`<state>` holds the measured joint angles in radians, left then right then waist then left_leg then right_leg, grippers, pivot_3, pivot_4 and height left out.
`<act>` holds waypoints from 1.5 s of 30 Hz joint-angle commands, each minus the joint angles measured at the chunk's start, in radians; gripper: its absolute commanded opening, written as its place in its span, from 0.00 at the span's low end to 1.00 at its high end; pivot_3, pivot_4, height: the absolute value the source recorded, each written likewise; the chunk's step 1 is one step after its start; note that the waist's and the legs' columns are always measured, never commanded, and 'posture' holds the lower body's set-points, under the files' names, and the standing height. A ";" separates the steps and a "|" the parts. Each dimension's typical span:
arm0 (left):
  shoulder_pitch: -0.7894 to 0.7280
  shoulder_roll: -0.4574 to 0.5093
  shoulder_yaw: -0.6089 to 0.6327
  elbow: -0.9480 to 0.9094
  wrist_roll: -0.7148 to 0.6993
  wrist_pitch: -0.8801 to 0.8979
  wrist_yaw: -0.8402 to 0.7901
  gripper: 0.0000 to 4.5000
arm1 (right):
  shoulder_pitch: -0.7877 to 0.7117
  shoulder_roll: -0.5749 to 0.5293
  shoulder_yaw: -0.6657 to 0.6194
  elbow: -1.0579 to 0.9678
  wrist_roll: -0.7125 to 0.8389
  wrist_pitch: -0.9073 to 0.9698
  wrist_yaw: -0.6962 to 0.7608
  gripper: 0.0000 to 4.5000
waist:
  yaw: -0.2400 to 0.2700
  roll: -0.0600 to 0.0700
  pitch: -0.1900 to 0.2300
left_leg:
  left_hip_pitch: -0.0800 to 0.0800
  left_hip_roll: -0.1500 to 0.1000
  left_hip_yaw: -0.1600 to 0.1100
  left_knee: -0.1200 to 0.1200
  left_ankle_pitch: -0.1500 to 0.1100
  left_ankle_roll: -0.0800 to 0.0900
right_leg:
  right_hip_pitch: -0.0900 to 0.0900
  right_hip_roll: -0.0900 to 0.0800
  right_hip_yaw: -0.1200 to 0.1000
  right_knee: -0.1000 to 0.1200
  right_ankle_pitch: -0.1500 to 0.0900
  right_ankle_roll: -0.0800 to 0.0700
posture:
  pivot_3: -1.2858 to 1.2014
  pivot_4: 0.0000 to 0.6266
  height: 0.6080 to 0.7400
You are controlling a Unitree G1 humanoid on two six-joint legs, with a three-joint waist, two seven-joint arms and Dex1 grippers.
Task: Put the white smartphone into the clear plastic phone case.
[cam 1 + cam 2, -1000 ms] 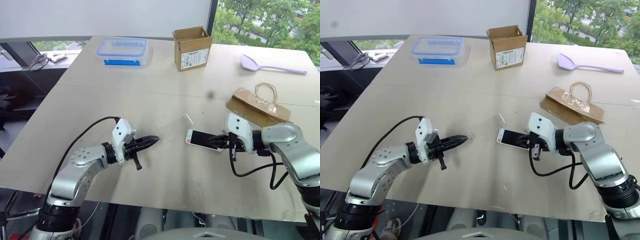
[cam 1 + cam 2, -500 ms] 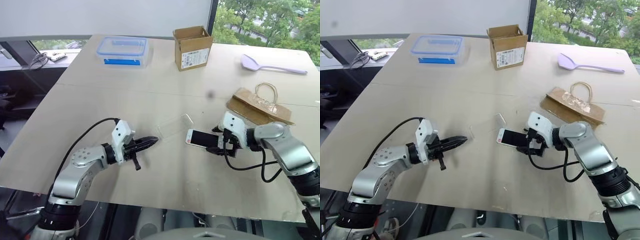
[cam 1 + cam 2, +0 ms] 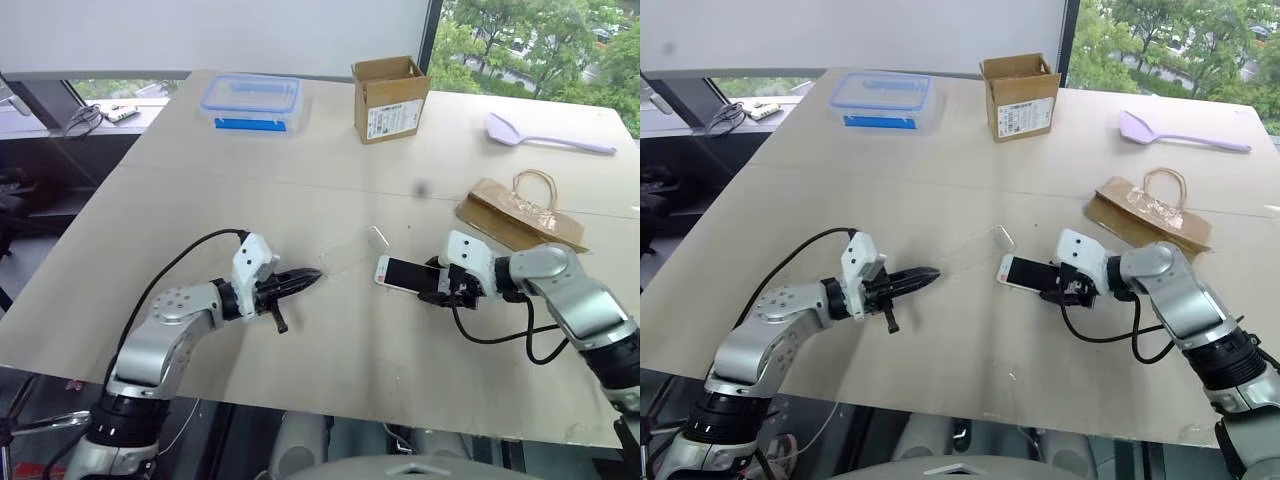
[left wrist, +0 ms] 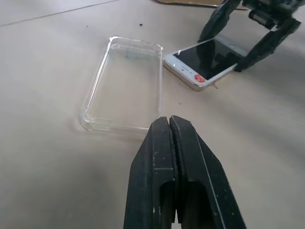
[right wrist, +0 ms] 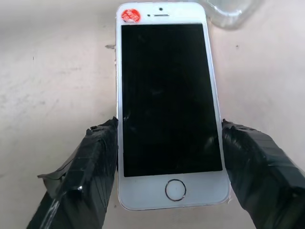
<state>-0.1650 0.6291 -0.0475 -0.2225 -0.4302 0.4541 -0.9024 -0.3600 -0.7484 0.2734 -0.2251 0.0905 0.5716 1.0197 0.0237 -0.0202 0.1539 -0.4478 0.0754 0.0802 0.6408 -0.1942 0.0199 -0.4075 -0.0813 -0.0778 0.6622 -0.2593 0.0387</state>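
On the tan table (image 3: 300, 190), the white smartphone (image 3: 403, 274) lies just beside the clear plastic phone case (image 3: 352, 250), the right gripper (image 5: 167, 138) straddling it, apparently to grasp, while the left gripper (image 3: 300, 281) waits shut near the case.

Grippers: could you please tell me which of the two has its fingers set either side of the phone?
The right gripper: its fingers flank the white smartphone. The left gripper is shut, by the clear plastic phone case.

Glossy smartphone (image 5: 167, 105), clear plastic case (image 4: 125, 86)
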 commanded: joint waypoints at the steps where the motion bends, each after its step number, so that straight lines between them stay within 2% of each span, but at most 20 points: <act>1: -0.049 -0.004 -0.055 0.009 0.041 0.022 0.003 0.00 | 0.086 -0.039 -0.048 -0.077 0.038 0.052 0.002 0.62 | 0.002 0.000 0.000 | 0.000 0.000 0.000 0.000 0.000 0.000 | 0.000 0.000 0.000 0.000 0.000 0.000 | 0.52 0.24 1.00; 6: -0.166 -0.016 -0.129 0.076 0.068 0.069 -0.037 0.00 | 0.182 -0.057 -0.252 -0.290 0.166 0.195 -0.054 0.62 | 0.015 0.001 0.001 | -0.001 0.000 -0.002 0.001 0.000 0.000 | 0.000 0.000 -0.002 0.000 0.000 0.000 | 0.52 0.24 1.00; 7: -0.188 -0.016 -0.140 0.088 0.080 0.071 -0.038 0.12 | 0.197 -0.058 -0.278 -0.320 0.177 0.215 -0.071 0.62 | 0.011 0.001 0.001 | -0.001 0.000 -0.002 0.001 0.000 0.000 | 0.000 0.000 -0.002 0.000 0.000 0.000 | 0.52 0.24 1.00; 8: -0.203 -0.016 -0.146 0.097 0.090 0.071 -0.037 0.17 | 0.206 -0.060 -0.293 -0.339 0.184 0.231 -0.085 0.62 | 0.006 0.001 0.002 | -0.001 0.000 -0.002 0.001 0.000 0.000 | 0.000 0.000 -0.001 0.000 0.000 0.000 | 0.52 0.24 1.00; 12: -0.285 -0.047 -0.179 0.122 0.134 0.089 -0.009 0.59 | 0.262 -0.052 -0.359 -0.443 0.221 0.289 -0.144 0.62 | 0.004 0.001 0.002 | -0.001 0.000 -0.004 0.001 0.000 0.000 | 0.000 0.001 -0.002 0.001 0.000 0.000 | 0.52 0.24 1.00; 13: -0.294 -0.046 -0.190 0.126 0.143 0.091 -0.019 0.59 | 0.268 -0.050 -0.363 -0.456 0.225 0.295 -0.158 0.62 | 0.004 0.001 0.002 | -0.002 0.000 -0.004 0.001 0.000 0.000 | 0.000 0.001 -0.002 0.001 0.000 0.000 | 0.52 0.24 1.00; 17: -0.347 -0.059 -0.250 0.201 0.219 0.097 -0.006 0.59 | 0.298 -0.030 -0.377 -0.491 0.228 0.313 -0.230 0.62 | 0.000 0.001 0.002 | -0.001 0.000 -0.003 0.002 0.000 0.000 | 0.000 0.001 -0.001 0.001 0.000 0.000 | 0.52 0.24 1.00; 20: -0.364 -0.061 -0.276 0.238 0.237 0.078 -0.044 0.44 | 0.315 -0.019 -0.399 -0.508 0.241 0.322 -0.269 0.62 | -0.003 0.001 0.002 | -0.001 0.000 -0.004 0.002 0.000 0.000 | 0.000 0.002 -0.002 0.001 0.000 0.000 | 0.52 0.24 1.00; 21: -0.370 -0.062 -0.286 0.250 0.239 0.079 -0.063 0.30 | 0.323 -0.015 -0.412 -0.515 0.248 0.326 -0.281 0.62 | -0.003 0.001 0.002 | -0.001 0.000 -0.004 0.002 0.000 0.000 | 0.000 0.001 -0.001 0.001 0.000 0.000 | 0.52 0.24 1.00; 22: -0.375 -0.063 -0.296 0.266 0.243 0.073 -0.080 0.23 | 0.328 -0.013 -0.420 -0.520 0.252 0.328 -0.290 0.62 | -0.003 0.001 0.002 | -0.001 0.000 -0.004 0.002 0.000 0.000 | 0.000 0.001 -0.002 0.002 0.000 0.000 | 0.52 0.24 1.00; 24: -0.386 -0.060 -0.314 0.303 0.255 0.045 -0.124 0.02 | 0.334 -0.007 -0.432 -0.527 0.261 0.330 -0.308 0.62 | -0.004 0.001 0.001 | -0.001 0.000 -0.004 0.003 0.000 0.000 | 0.001 0.001 -0.002 0.002 0.000 0.000 | 0.52 0.24 1.00; 25: -0.390 -0.058 -0.322 0.318 0.257 0.030 -0.150 0.00 | 0.338 -0.004 -0.440 -0.531 0.267 0.330 -0.315 0.62 | -0.004 0.001 0.001 | -0.001 0.000 -0.004 0.003 0.000 0.000 | 0.001 0.001 -0.002 0.002 0.000 0.000 | 0.52 0.24 1.00; 28: -0.407 -0.039 -0.341 0.384 0.264 -0.078 -0.269 0.00 | 0.339 0.012 -0.468 -0.542 0.288 0.337 -0.339 0.62 | -0.006 0.002 0.001 | -0.001 0.000 -0.005 0.004 0.000 0.000 | 0.002 0.002 -0.002 0.002 0.000 0.000 | 0.52 0.24 1.00; 31: -0.417 0.012 -0.364 0.433 0.221 -0.262 -0.546 0.00 | 0.346 0.003 -0.494 -0.553 0.312 0.337 -0.336 0.62 | -0.010 0.002 0.001 | -0.001 0.000 -0.005 0.004 0.000 0.000 | 0.002 0.002 -0.003 0.002 0.000 0.000 | 0.52 0.24 1.00; 34: -0.459 0.013 -0.379 0.489 0.216 -0.367 -0.693 0.00 | 0.353 -0.029 -0.497 -0.558 0.324 0.325 -0.314 0.62 | -0.009 0.002 0.001 | -0.001 0.000 -0.005 0.004 0.000 0.000 | 0.001 0.002 -0.002 0.001 0.000 0.000 | 0.52 0.24 1.00; 39: -0.568 -0.097 -0.413 0.622 0.307 -0.446 -0.676 0.00 | 0.316 -0.082 -0.486 -0.550 0.336 0.324 -0.306 0.62 | 0.005 0.002 0.002 | -0.004 0.000 -0.007 0.009 0.000 0.000 | 0.002 0.002 -0.004 0.002 0.000 0.000 | 0.52 0.24 1.00; 43: -0.608 -0.168 -0.428 0.646 0.355 -0.374 -0.625 0.00 | 0.281 -0.096 -0.473 -0.555 0.358 0.341 -0.309 0.62 | 0.002 0.002 0.002 | -0.005 0.000 -0.007 0.011 -0.001 0.002 | 0.002 0.002 -0.004 0.002 0.000 0.000 | 0.52 0.24 1.00; 45: -0.614 -0.192 -0.438 0.599 0.359 -0.316 -0.615 0.00 | 0.270 -0.112 -0.465 -0.559 0.367 0.345 -0.302 0.62 | -0.001 0.002 0.002 | -0.005 0.000 -0.007 0.010 -0.001 0.002 | 0.002 0.002 -0.004 0.003 0.000 0.000 | 0.52 0.24 1.00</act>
<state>-0.7612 0.4515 -0.4764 0.4223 -0.0802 0.0935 -1.5372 -0.0672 -0.8426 -0.1811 -0.7443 0.4427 0.9166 0.7138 0.0223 -0.0184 0.1557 -0.4525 0.0753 0.0727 0.6509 -0.1951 0.0215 -0.4053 -0.0792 -0.0815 0.6649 -0.2592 0.0390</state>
